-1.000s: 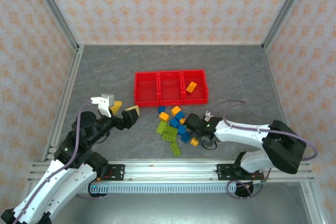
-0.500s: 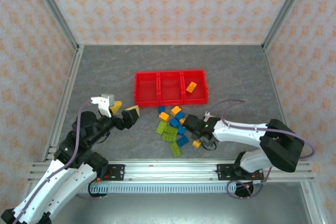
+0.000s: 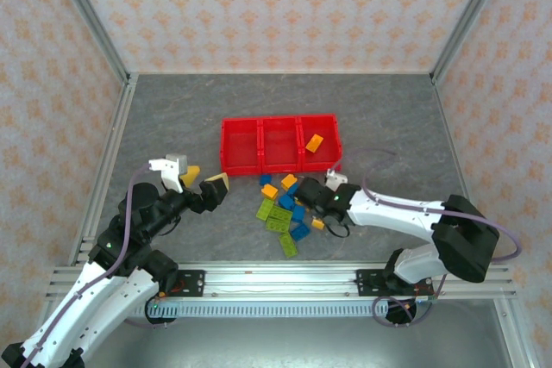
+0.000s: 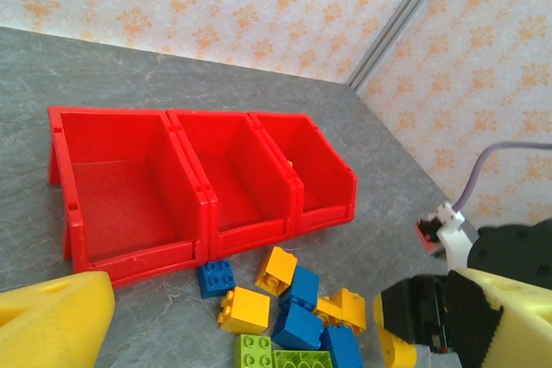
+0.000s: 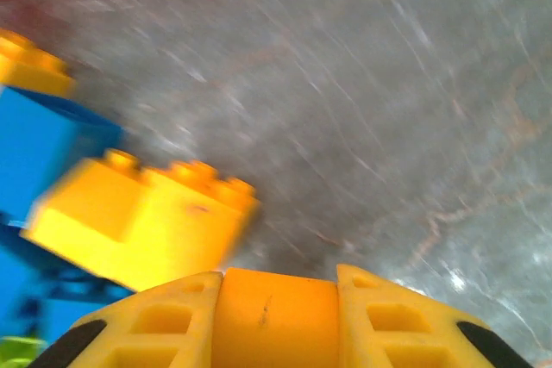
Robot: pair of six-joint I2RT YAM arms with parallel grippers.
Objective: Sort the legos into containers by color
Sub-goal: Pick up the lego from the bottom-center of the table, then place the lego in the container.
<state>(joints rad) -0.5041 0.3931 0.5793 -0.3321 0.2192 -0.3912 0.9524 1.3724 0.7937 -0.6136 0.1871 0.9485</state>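
The legos (image 3: 285, 206) lie in a loose pile of lime green, blue and orange-yellow bricks just in front of the containers (image 3: 259, 165), three joined red bins. One orange brick (image 3: 314, 142) lies in the right bin. My right gripper (image 3: 317, 218) is at the pile's right edge, shut on a small orange brick (image 5: 276, 321) clamped between its yellow fingers (image 5: 147, 325). Beside it lie another orange-yellow brick (image 5: 138, 217) and a blue one (image 5: 43, 148). My left gripper (image 3: 203, 184) hangs open, left of the pile, holding nothing.
The left wrist view looks over the containers (image 4: 129, 252); the left and middle bins look empty there. The right arm's cable (image 3: 379, 161) loops over the floor right of the bins. Metal frame rails and patterned walls enclose the grey floor.
My right gripper has shut on the small orange brick and shifted up and left with it, closer to the bins. The left arm has not moved.
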